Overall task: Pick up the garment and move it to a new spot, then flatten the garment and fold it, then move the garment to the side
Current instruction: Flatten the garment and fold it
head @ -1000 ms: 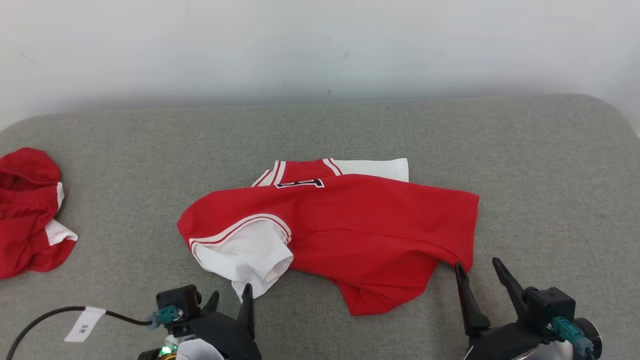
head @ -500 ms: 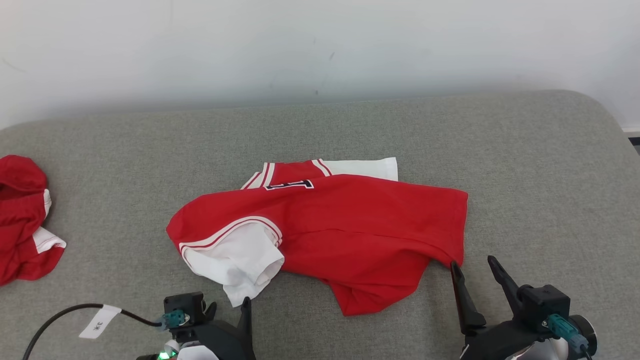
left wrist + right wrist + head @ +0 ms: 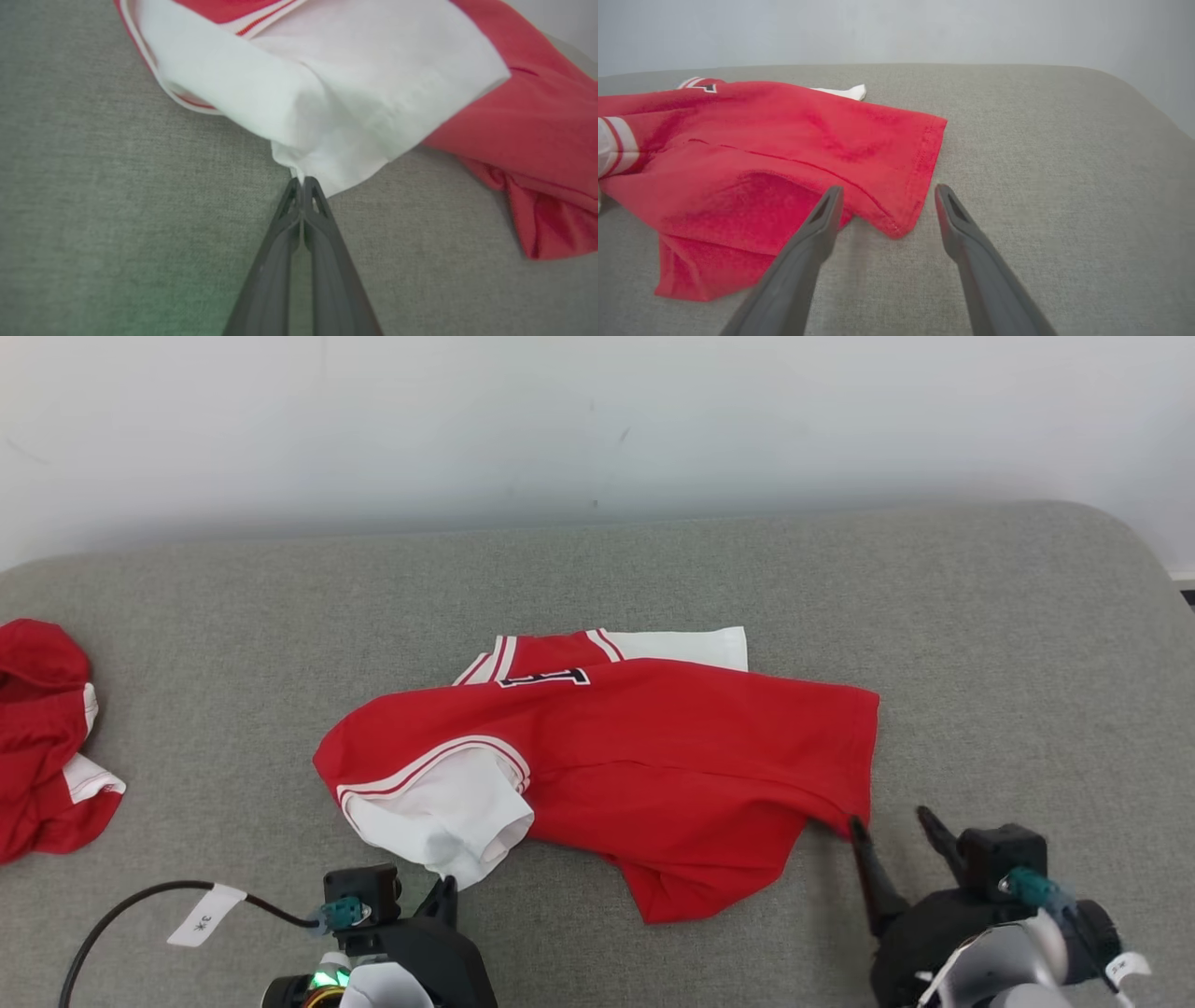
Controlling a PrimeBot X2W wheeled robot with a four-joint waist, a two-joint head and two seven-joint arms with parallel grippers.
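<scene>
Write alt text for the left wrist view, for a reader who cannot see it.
The left gripper is shut on the lowest corner of a white sleeve. The sleeve belongs to a red jersey lying rumpled on a grey fabric surface.

The garment [image 3: 653, 756] is soft, matt cloth, red with white sleeves and stitched hems, and the crumpled red piece [image 3: 42, 737] at the left looks the same. The worktop [image 3: 1027, 644] wears a coarse grey woven cover, matt and slightly fuzzy. The right gripper [image 3: 888, 188] has smooth, matt dark plastic fingers [image 3: 803, 261].
</scene>
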